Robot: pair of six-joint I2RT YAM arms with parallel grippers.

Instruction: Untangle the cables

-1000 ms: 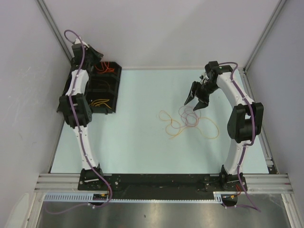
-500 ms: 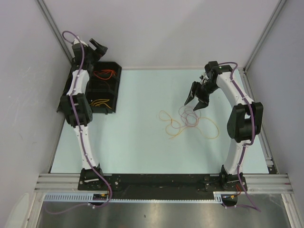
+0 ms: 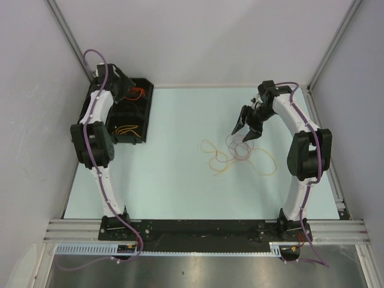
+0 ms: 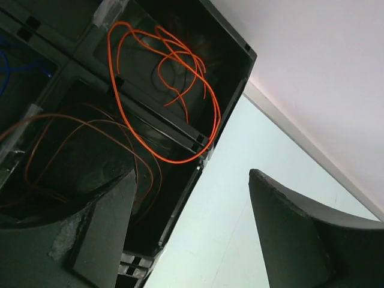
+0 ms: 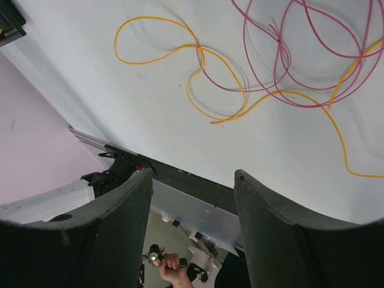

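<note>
A pale green table (image 3: 174,192) is sitting between plain white walls, with a black compartmented tray (image 3: 148,111) lying at its far left corner. The left gripper (image 3: 123,84) is hovering over the tray's far end, fingers spread wide and gripping nothing. Beneath it an orange cable (image 4: 171,78) is lying coiled in one compartment, one loop seeming to spill across a divider.

Right of centre on the table, a yellow cable (image 5: 180,51) and a pinkish-purple cable (image 5: 282,60) are lying crossed over one another. The right gripper (image 3: 243,129) is hanging just above the far side of that tangle, fingers parted and empty.

To my eye the sorting is partly done and the next strand is waiting to be picked. That is calling for the right gripper to drop onto a single wire where it is running apart from the others; the outer yellow loop looks freest. Bare table is lying open to the left and the near side, while the frame rail is crowding the right arm, so drawing leftward seems safest.
</note>
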